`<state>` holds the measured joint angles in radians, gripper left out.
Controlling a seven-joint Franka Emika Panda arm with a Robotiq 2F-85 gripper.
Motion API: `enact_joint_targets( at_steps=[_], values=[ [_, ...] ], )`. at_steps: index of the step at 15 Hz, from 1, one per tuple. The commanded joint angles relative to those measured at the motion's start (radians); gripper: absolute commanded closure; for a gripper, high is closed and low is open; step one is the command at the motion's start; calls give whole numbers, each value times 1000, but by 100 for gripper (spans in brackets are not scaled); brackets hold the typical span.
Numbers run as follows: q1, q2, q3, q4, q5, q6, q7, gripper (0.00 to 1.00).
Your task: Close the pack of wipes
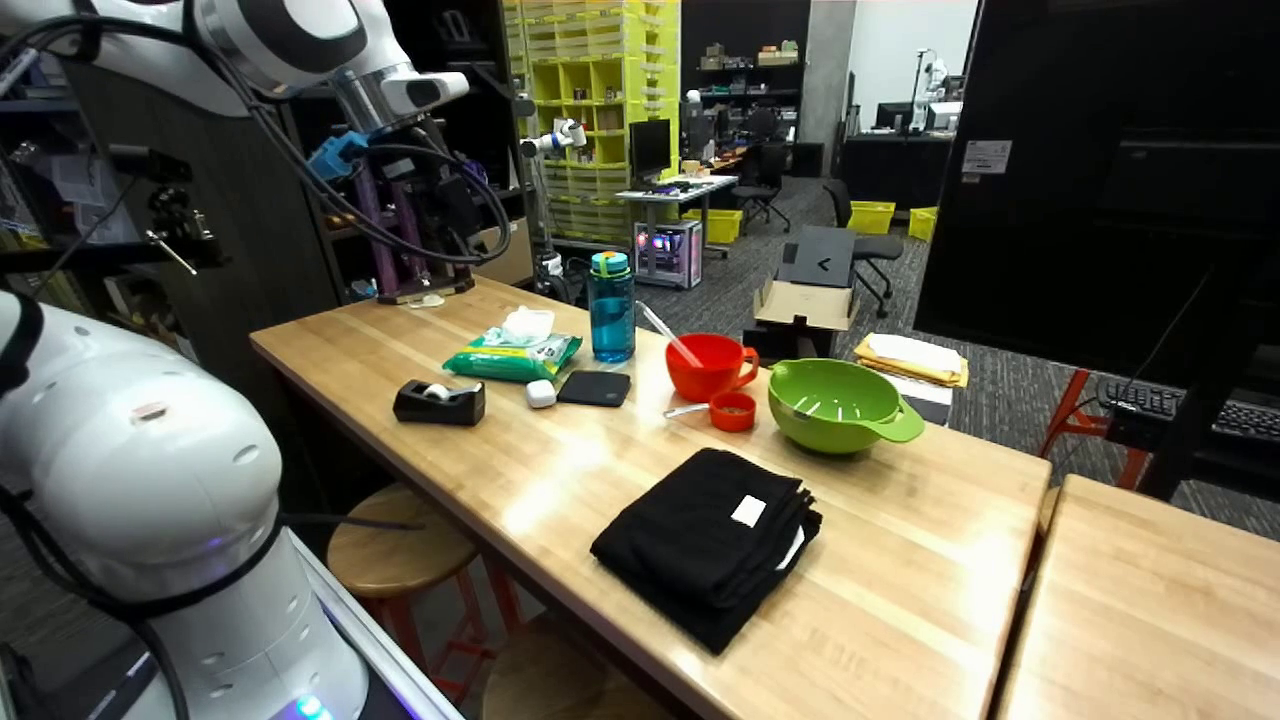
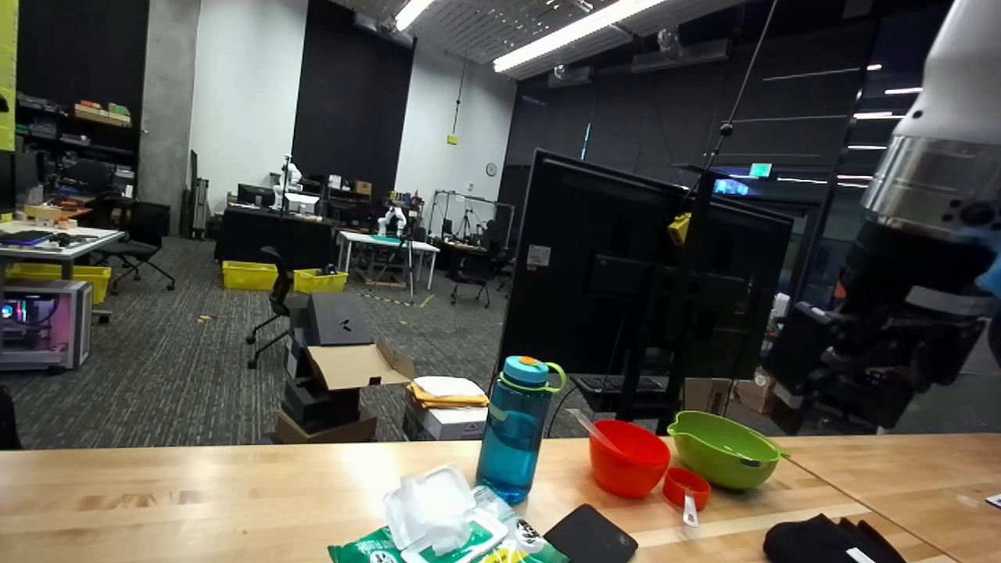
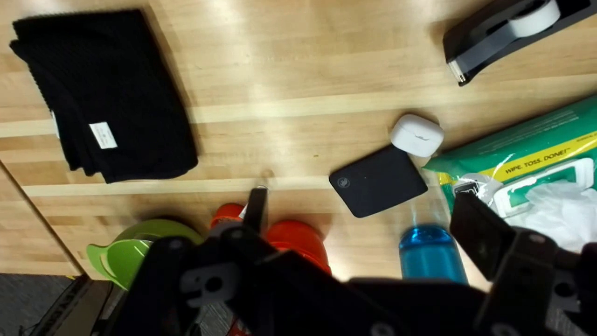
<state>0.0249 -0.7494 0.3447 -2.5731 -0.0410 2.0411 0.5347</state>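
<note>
Wipes pack [image 1: 512, 360] lies in from the table edge [image 1: 350, 400], well apart from black cloth [image 1: 700, 540] — gripper [image 3: 364, 207] spread wide.

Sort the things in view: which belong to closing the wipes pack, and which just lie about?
Job:
green wipes pack
jaws, open

Lying about:
tape dispenser
small white case
flat black slab
blue bottle
red bowl
small red cup
green bowl
folded black cloth

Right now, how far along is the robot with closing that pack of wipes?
Done: nothing visible; the pack of wipes lies open, white material bunched at its opening. In hand: nothing; the gripper is open above the table. Left: seemingly the whole job, reaching the pack and closing it.
</note>
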Motion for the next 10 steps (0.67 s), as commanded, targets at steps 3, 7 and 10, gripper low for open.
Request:
enact_joint_targets(
  at_steps=[3,7,10],
  values=[
    [3,128,-8,45,-5,158,-22,0],
    [1,208,5,67,-17,272,-7,0],
    [5,280,3,91,-13,359,-12,0]
  ],
)
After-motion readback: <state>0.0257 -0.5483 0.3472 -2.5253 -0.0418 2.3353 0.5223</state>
